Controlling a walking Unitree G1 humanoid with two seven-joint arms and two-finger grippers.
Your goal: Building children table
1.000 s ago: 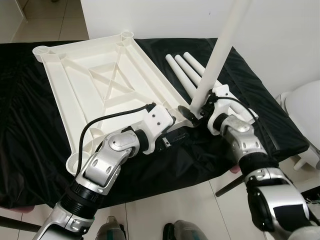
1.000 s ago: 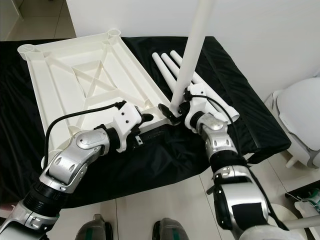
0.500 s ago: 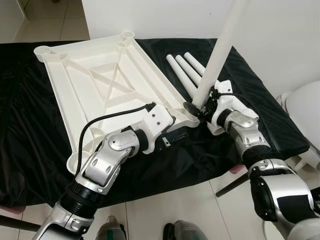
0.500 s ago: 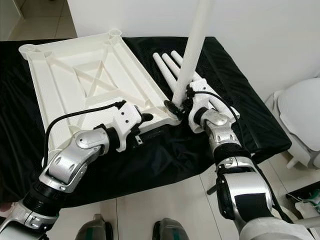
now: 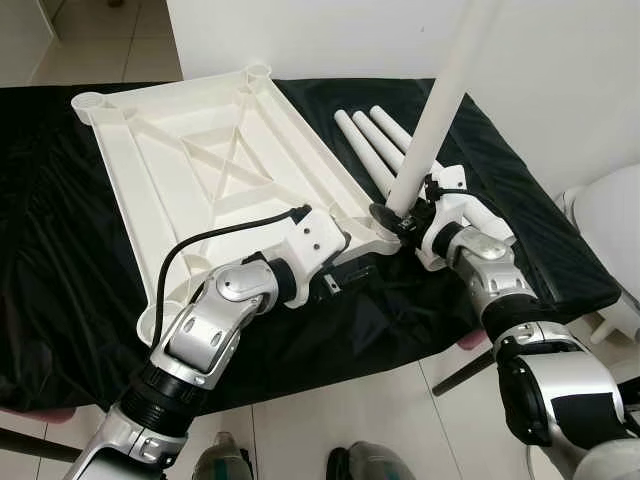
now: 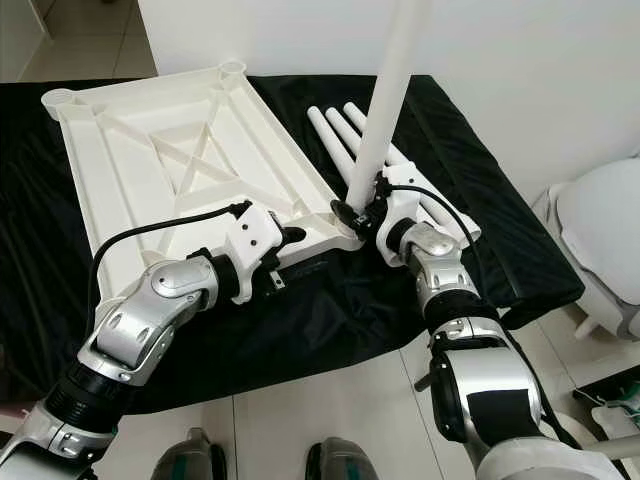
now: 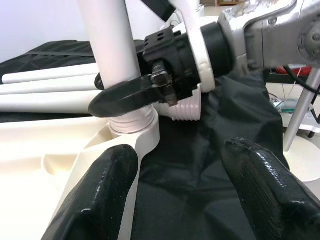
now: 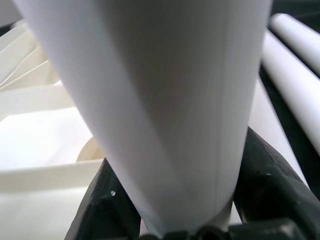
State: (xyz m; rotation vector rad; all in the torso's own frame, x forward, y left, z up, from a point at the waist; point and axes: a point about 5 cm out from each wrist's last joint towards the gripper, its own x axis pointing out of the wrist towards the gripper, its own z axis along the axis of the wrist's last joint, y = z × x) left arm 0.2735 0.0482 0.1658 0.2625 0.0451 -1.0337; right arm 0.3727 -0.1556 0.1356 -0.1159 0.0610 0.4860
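White plastic tabletop (image 5: 200,180) lies upside down, ribbed underside up, on a counter (image 5: 60,290) draped in black cloth. Round leg sockets show at its corners.

One white leg (image 5: 435,110) stands near upright, tilted slightly, with its threaded lower end seated in the tabletop's near-right corner socket (image 7: 132,132). The left wrist view shows the ribbed thread sitting just at the socket's mouth.

Right gripper (image 5: 400,217) is clamped around the base of that leg, just above the socket. Its black fingers (image 8: 112,210) press against both sides of the white tube in the right wrist view. Firm hold.

Left gripper (image 7: 182,195) hangs low over the black cloth, just beside the same corner of the tabletop, pointed toward the socket. Fingers spread wide, nothing between them; black cloth shows through the gap. One finger (image 7: 107,187) looks close to the tabletop's rim; contact cannot be judged from this angle.

Three more white legs (image 5: 375,145) lie side by side on the cloth, to the right of the tabletop, behind the standing leg.

A white rounded object (image 5: 610,215) sits at the far right, off the counter, over tiled floor (image 5: 330,420).
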